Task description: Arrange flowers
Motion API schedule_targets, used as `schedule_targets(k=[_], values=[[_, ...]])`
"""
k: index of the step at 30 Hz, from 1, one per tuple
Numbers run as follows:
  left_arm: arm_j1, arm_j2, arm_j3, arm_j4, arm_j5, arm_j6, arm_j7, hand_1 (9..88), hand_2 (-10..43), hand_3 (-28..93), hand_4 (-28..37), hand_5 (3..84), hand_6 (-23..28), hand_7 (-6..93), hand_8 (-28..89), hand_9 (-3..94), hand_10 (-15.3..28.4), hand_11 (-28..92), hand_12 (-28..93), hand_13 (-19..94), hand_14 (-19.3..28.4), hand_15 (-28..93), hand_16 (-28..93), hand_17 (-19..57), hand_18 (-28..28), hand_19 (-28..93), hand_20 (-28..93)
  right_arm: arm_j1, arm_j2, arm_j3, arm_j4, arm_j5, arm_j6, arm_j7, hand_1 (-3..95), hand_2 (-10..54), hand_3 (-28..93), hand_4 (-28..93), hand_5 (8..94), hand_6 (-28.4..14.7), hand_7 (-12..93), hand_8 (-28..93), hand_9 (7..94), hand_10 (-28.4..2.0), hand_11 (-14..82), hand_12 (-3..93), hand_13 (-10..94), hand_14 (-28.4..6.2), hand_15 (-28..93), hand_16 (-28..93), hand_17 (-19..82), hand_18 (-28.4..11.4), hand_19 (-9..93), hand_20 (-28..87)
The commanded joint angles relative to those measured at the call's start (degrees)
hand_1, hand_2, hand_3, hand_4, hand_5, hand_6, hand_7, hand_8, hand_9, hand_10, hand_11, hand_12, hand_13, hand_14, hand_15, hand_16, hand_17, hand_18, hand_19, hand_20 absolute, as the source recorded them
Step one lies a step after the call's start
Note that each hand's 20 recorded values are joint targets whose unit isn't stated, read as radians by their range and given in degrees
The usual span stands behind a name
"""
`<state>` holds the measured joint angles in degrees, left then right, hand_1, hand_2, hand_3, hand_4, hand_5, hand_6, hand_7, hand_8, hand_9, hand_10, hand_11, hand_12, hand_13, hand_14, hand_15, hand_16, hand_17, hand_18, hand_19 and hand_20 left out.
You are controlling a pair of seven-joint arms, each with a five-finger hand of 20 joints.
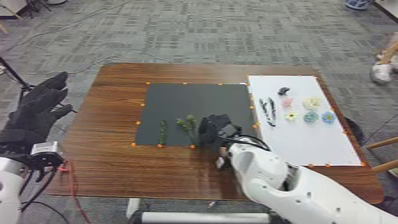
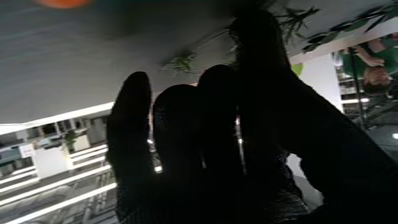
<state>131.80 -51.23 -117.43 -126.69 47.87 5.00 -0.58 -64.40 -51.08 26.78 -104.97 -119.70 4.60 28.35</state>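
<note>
In the head view my right hand (image 1: pixel 216 129) is low over the lower right part of the dark mat (image 1: pixel 191 99), just right of a leafy green sprig (image 1: pixel 187 128). A thinner green stem (image 1: pixel 163 133) lies farther left on that mat. The right wrist view shows my right hand (image 2: pixel 218 120) open with straight fingers, green leaves (image 2: pixel 182 62) beyond the fingertips; whether they touch is unclear. My left hand (image 1: pixel 40 107) is open off the table's left edge. On the white board (image 1: pixel 315 145) are pink (image 1: pixel 287 102), cream (image 1: pixel 312 103), yellow (image 1: pixel 291 116), teal (image 1: pixel 310 117) and blue (image 1: pixel 329 117) flowers.
Long dark leafy sprigs lie at the white board's left side, with a small black item (image 1: pixel 283 91) above them. Orange dots mark the edges of mat and board. The brown table (image 1: pixel 115 170) extends around them; a red cable (image 1: pixel 74 182) hangs at its left front.
</note>
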Motion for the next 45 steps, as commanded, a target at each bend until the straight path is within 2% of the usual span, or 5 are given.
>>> schedule_targets(k=[1,19,28,34,45], values=[[0.6,-0.35,-0.19,-0.3,-0.37,0.34,0.03,25.3,-8.9,67,-28.3,16.8,1.1,18.8,-10,9.3,6.5,8,21,0,7.5,23,1,-18.1,17.0,32,9,0.0,-1.0,0.1,0.8,-0.3,1.3,0.6,31.6,7.6,93,-10,75.8,0.1,29,4,59.0,-12.8,49.5,74.7,52,-15.4,78,50,17,-22.1,70,50],[0.7,-0.63,-0.61,-0.29,-0.23,0.12,-0.01,25.3,-8.8,67,-28.3,16.8,1.1,18.7,-10,9.3,6.5,8,21,0,7.5,23,1,-18.0,17.0,32,9,-6.4,5.4,10.0,-4.4,4.5,9.7,-0.2,15.4,11.7,93,-16,61.6,-1.3,40,-1,54.3,-15.0,61.4,60.3,50,-16.6,82,42,18,-22.9,71,51],[1.0,-0.51,-0.81,-0.28,-0.26,-0.08,0.32,25.4,-8.9,67,-28.3,16.8,1.1,19.0,-10,9.3,6.5,8,21,0,7.6,23,1,-18.1,17.0,33,9,-10.7,12.3,18.0,-3.3,-2.7,17.2,17.3,16.4,-7.4,83,-26,52.5,-4.1,49,-15,50.7,-16.3,63.2,57.4,49,-17.0,81,41,19,-22.4,74,50],[1.2,-0.43,-0.92,-0.3,-0.32,0.0,0.42,25.4,-8.9,67,-28.3,16.9,1.1,19.0,-10,9.3,6.5,8,21,0,7.5,23,1,-18.1,17.0,33,9,-11.6,15.1,18.4,-0.7,-6.9,13.3,23.0,50.2,-9.5,11,-17,53.6,-4.7,52,-17,54.5,-15.3,60.8,54.7,54,-14.7,79,39,22,-22.0,76,48],[0.8,-0.04,-0.88,0.01,-0.45,-0.3,0.33,25.2,-8.9,67,-28.3,16.8,1.1,19.0,-10,9.2,6.5,8,21,0,7.6,23,1,-18.1,17.0,33,9,-11.6,14.6,17.6,1.4,-5.1,10.8,22.7,47.8,-9.5,-4,-8,54.9,-4.5,53,-17,55.3,-15.2,61.8,55.7,55,-14.9,80,41,23,-22.4,77,50]])
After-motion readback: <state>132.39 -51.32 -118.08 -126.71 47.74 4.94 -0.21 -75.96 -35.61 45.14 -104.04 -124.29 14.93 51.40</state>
